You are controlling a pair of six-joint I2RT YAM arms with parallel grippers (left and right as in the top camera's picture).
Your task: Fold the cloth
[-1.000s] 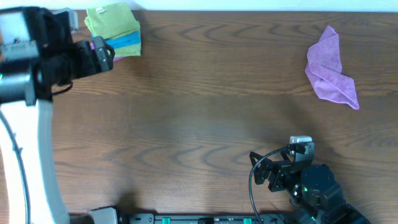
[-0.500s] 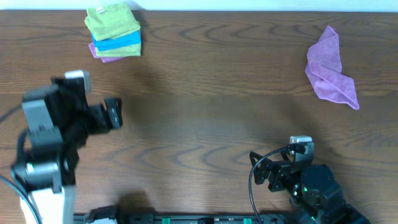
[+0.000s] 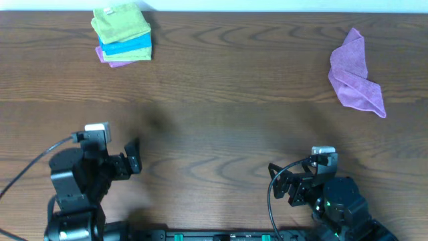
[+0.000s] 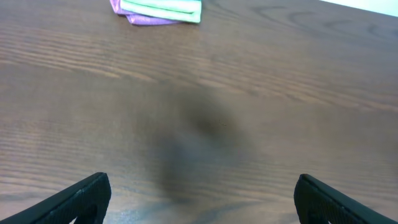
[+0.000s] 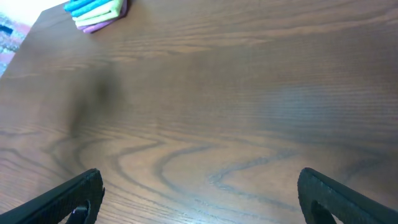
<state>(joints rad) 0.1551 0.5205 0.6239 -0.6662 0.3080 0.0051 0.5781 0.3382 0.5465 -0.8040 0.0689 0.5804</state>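
Observation:
The lime-green cloth [image 3: 120,23] lies folded on top of a small stack at the far left of the table, over a blue folded cloth [image 3: 128,45] and a purple layer. The stack's edge shows in the left wrist view [image 4: 163,7] and in the right wrist view [image 5: 96,10]. My left gripper [image 3: 134,161] is open and empty near the front left, far from the stack; its fingers frame bare wood [image 4: 202,199]. My right gripper [image 3: 275,182] is open and empty near the front right [image 5: 202,193].
A crumpled purple cloth [image 3: 358,70] lies at the far right. The wooden table [image 3: 221,114] runs to a pale wall at the back. Cables trail from both arms along the front edge.
My left arm has pulled back from beside the stack at the far left to the front left edge, empty. The stack and the right arm have not moved.

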